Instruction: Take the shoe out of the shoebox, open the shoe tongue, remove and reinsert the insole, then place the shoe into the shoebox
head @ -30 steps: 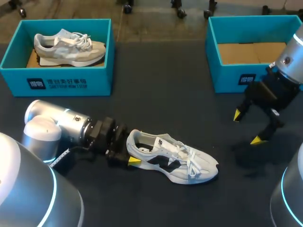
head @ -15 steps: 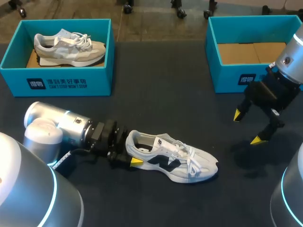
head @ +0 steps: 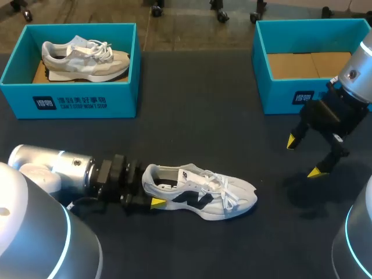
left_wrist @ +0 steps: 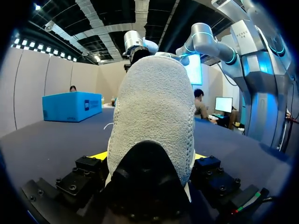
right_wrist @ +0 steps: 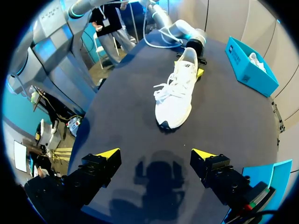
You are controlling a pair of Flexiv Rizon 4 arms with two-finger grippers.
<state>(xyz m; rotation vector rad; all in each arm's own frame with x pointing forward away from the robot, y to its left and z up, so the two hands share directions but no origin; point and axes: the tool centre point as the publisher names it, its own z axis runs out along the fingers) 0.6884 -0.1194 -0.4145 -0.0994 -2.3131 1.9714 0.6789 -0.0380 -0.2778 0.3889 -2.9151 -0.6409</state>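
Left gripper point(head: 150, 190), clamped on the heel of the white sneaker point(head: 203, 195), drags it leftward while the wide-open right gripper point(head: 303, 157) holds off, so tongue-opening looks next.

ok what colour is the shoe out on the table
The shoe is white with black side markings and a black heel, clearest in the head view.

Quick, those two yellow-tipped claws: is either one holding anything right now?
Left gripper: closed on the heel of the white shoe.
Right gripper: open, holding nothing.
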